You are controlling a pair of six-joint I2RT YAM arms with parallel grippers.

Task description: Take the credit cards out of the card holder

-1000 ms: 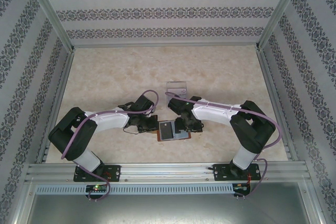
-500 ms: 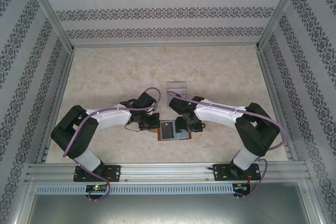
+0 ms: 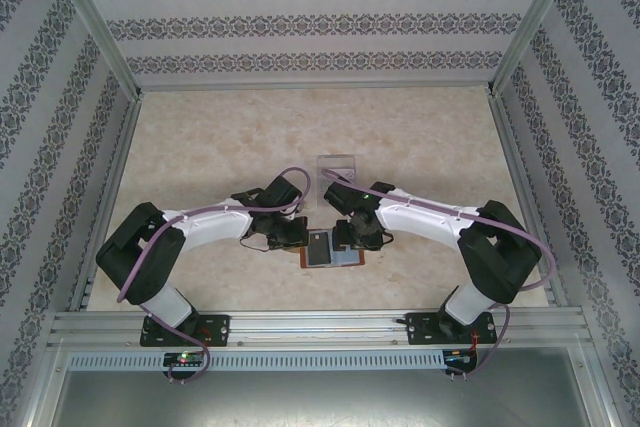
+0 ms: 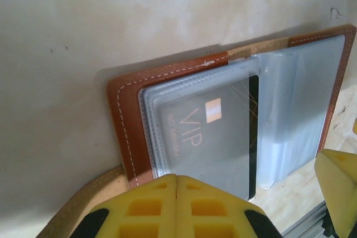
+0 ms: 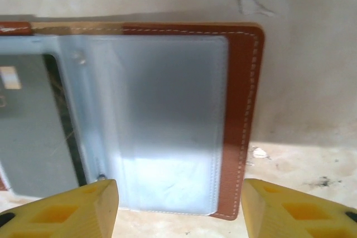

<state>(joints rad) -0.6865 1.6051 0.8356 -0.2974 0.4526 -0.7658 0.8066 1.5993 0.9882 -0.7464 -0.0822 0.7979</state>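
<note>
The opened card holder (image 4: 125, 116) is straddled by the released right gripper (image 5: 179, 207); the left gripper (image 4: 176, 193) is clenched at its edge.

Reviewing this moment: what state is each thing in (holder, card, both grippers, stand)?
card holder: open, lying flat.
dark VIP card: tucked inside a clear sleeve.
left gripper: shut, over the holder's edge.
right gripper: open, above the holder's other half.
clear stand: standing apart from the holder.
</note>
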